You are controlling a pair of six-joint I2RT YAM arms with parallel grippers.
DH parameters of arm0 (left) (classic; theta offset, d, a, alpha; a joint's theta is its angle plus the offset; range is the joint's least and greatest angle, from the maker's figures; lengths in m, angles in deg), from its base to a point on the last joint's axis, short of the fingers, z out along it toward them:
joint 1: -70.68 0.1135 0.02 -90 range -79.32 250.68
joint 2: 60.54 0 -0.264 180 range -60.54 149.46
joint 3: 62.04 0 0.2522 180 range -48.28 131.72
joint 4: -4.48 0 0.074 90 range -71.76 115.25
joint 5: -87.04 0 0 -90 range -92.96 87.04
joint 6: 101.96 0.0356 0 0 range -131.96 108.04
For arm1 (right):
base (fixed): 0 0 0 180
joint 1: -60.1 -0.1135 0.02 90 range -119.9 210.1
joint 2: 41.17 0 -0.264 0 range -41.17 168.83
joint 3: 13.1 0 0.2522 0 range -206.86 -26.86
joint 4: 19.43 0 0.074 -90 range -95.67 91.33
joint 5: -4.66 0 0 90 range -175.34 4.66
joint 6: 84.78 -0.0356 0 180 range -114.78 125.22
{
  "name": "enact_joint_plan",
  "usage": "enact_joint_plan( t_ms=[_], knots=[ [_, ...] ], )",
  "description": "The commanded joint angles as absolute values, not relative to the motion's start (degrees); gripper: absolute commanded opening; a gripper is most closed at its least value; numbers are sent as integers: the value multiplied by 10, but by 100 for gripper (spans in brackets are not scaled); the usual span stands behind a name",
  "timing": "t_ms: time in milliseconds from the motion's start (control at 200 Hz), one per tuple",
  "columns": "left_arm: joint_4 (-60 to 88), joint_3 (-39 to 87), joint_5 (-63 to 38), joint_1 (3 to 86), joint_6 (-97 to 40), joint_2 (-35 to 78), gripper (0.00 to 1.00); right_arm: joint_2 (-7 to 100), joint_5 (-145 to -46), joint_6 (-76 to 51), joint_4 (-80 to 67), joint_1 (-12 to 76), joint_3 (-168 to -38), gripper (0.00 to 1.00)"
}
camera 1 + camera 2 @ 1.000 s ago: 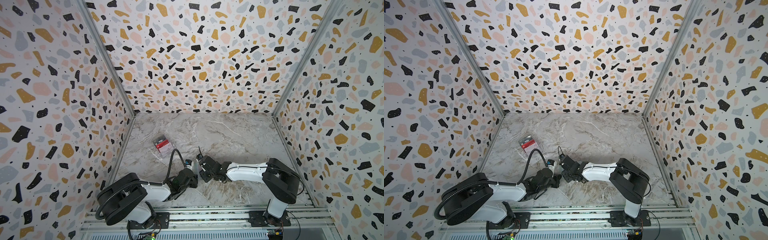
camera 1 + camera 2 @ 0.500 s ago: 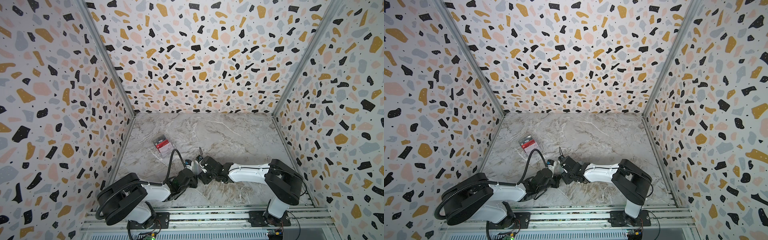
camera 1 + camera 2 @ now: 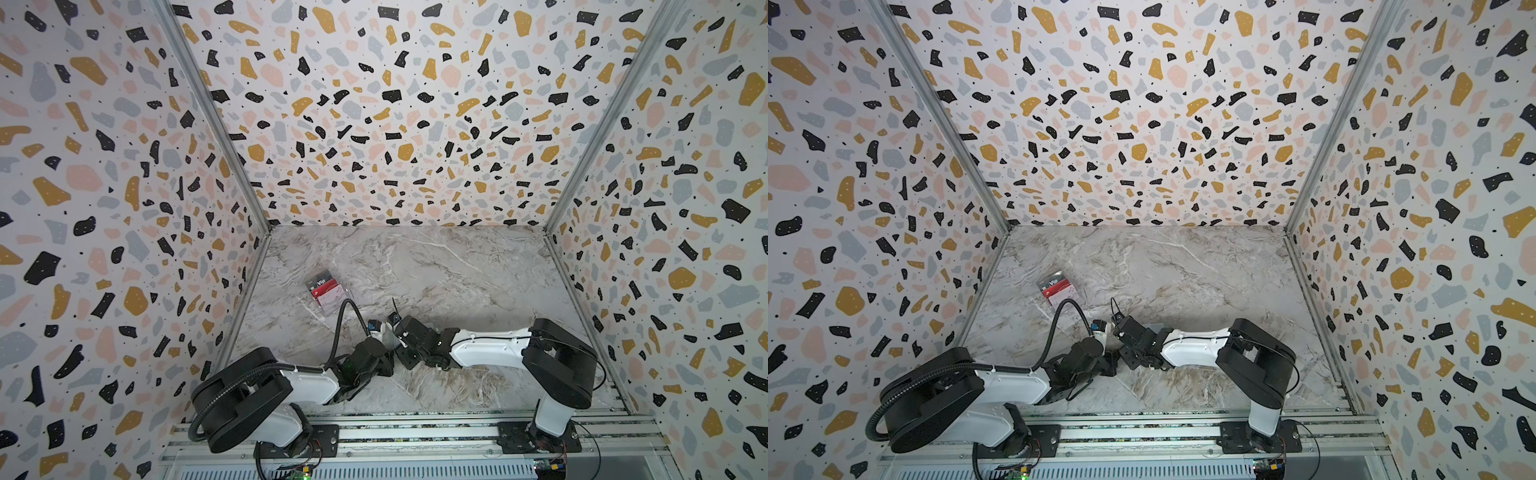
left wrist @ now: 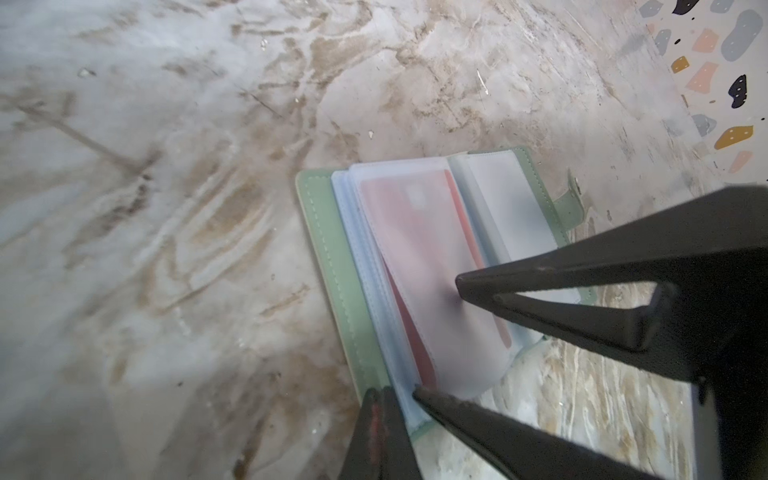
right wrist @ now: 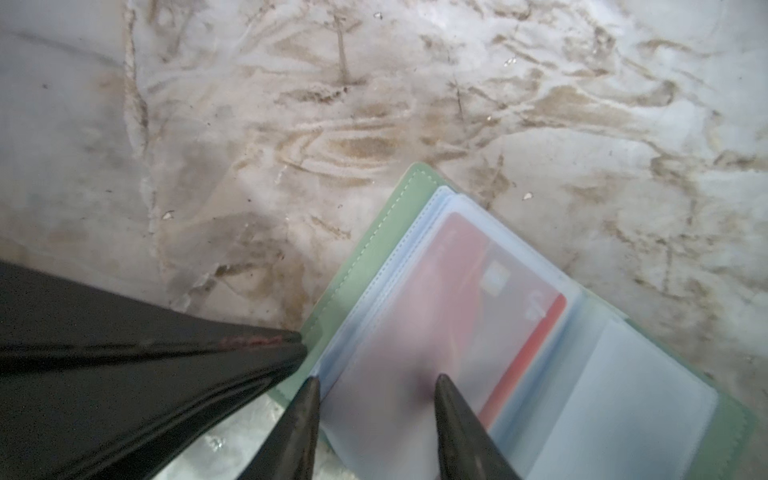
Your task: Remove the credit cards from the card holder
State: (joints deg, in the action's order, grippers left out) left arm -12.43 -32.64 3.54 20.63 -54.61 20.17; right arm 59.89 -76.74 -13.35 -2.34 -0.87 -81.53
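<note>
Step in hand, by my read: getting the card out of the top sleeve. The pale mint-green booklet-style card holder [image 5: 374,257] lies open and flat on the marble-look tabletop [image 4: 166,166], near the front, between the two arms. The left gripper [image 4: 380,390] is clenched with nothing visible between its jaws, its tip pressed on a corner of the green cover, pinning it. The right gripper [image 5: 376,380] has jaws apart and grasps nothing: one tip sits at the outer edge of the stacked sleeves, the other rests on the frosted clear-bluish top sleeve [image 4: 461,357]. To do it well, keep the pin firm so the booklet can't slide. Work one right tip into the sleeve mouth, pinch card and not plastic, then pull straight along the sleeve. Which edge is the mouth, can't tell. Contents: the top sleeve holds a red plastic card [image 5: 528,332]. One long edge shows brighter past the frosted layer; unclear if it pokes out. The facing sleeve [image 5: 623,395] looks blank, probably empty, and the lower sleeves are hidden. Well apart, toward the left wall, a small clear plastic box [image 3: 326,289] holds a dark "Vip" card plus something red-and-white.
</note>
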Motion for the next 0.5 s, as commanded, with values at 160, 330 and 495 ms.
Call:
enact_joint_plan(
  t_ms=[160,330,495],
  knots=[
    [-100,-334,44,210,-540,206,0,572,-788,-143,-11,-1,-794,36],
    [-100,-331,42,210,-537,208,0,554,-791,-147,-14,7,-787,29],
    [-101,-328,42,210,-537,213,0,541,-779,-153,-7,14,-785,23]
  ],
)
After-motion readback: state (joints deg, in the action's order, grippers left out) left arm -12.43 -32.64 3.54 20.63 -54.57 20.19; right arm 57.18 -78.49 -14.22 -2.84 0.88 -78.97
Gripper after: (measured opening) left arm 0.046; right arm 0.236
